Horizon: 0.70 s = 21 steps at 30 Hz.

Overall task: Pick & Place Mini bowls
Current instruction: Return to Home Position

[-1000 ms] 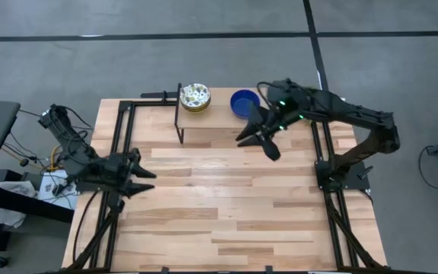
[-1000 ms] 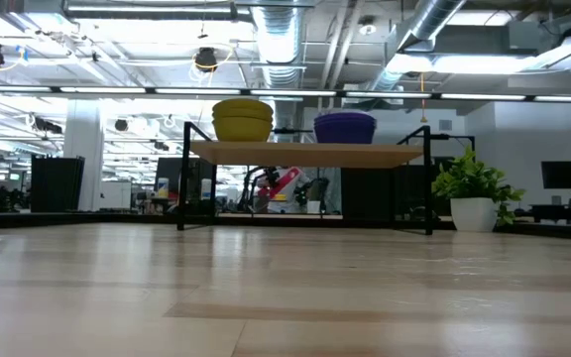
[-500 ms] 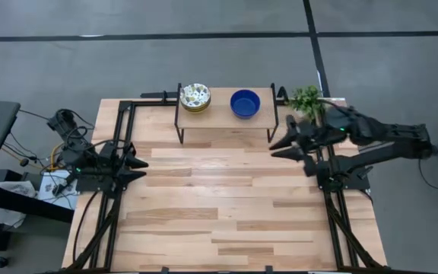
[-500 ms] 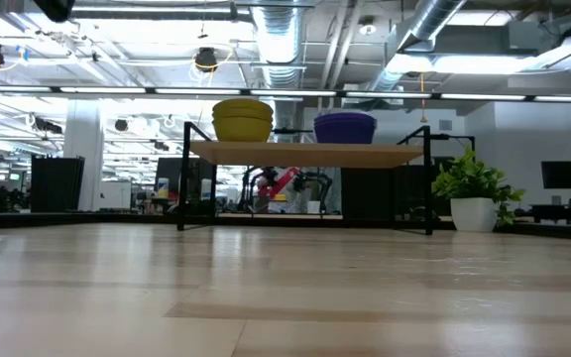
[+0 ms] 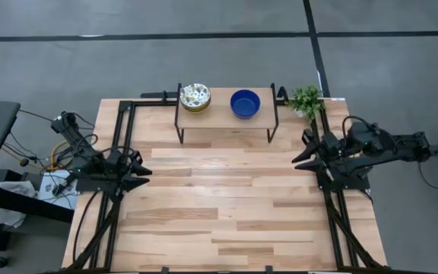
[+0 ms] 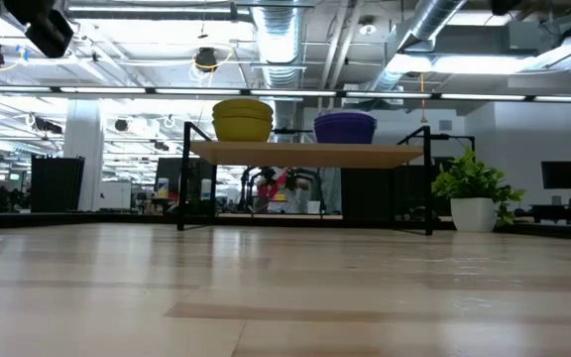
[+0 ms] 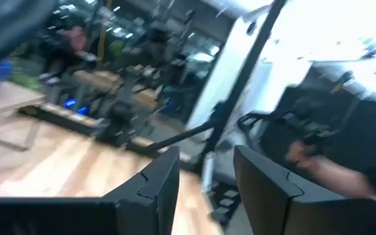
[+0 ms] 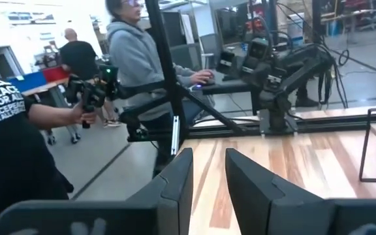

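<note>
A low wooden shelf [image 5: 219, 118] stands at the table's far edge. On it rests a stack of cream, floral-speckled mini bowls [image 5: 195, 97], whose outsides look yellow in the low view [image 6: 242, 118]. A glossy blue mini bowl [image 5: 245, 103] [image 6: 344, 127] rests beside it on the right. My left gripper [image 5: 141, 173] [image 7: 204, 176] hovers open at the table's left edge. My right gripper [image 5: 301, 152] [image 8: 207, 173] hovers open at the right edge, away from the shelf. Neither holds anything.
A small green potted plant [image 5: 306, 99] [image 6: 474, 193] stands at the far right corner, just right of the shelf. Black frame rails [image 5: 124, 137] run along both table sides. The right wrist view shows people [image 8: 142, 65] standing beyond the table's left side.
My right gripper has drawn back from beside the blue bowl on the shelf, swinging toward the table's right edge and a little nearer, still open and holding nothing. The bowls have stayed on the shelf. My left gripper has stayed near the left edge.
</note>
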Available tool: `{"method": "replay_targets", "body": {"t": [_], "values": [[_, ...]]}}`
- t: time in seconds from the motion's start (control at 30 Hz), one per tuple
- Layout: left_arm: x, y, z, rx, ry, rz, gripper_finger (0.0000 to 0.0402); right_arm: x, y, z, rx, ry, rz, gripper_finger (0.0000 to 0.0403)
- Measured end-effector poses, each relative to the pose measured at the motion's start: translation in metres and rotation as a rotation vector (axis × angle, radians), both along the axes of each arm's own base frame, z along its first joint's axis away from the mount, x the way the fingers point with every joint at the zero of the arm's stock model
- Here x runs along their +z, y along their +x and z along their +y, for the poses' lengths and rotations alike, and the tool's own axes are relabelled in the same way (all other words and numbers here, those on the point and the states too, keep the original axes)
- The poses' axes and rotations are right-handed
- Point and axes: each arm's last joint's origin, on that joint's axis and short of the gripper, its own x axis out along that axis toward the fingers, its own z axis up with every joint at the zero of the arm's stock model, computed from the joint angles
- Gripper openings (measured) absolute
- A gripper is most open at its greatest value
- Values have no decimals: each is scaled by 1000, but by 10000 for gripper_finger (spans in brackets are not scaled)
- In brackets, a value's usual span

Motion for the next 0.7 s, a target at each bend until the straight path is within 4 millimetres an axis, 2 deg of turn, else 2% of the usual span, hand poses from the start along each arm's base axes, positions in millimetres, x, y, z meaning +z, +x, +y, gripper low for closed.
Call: {"method": "replay_targets", "body": {"t": [0.17, 0.47, 0.63, 0.7], "values": [[-13, 5, -8, -43, -29, -118, 143, -20, -12, 0, -4, 17, -10, 79], [-37, 14, -17, -67, -18, -56, 143, -64, -26, -3, -50, 66, -33, 79], [-32, 12, -15, -62, -27, -110, 143, -85, -34, -4, -47, 93, -99, 79], [-29, 10, -14, -59, -12, -148, 143, -91, -32, -4, -47, 93, -96, 79]]}}
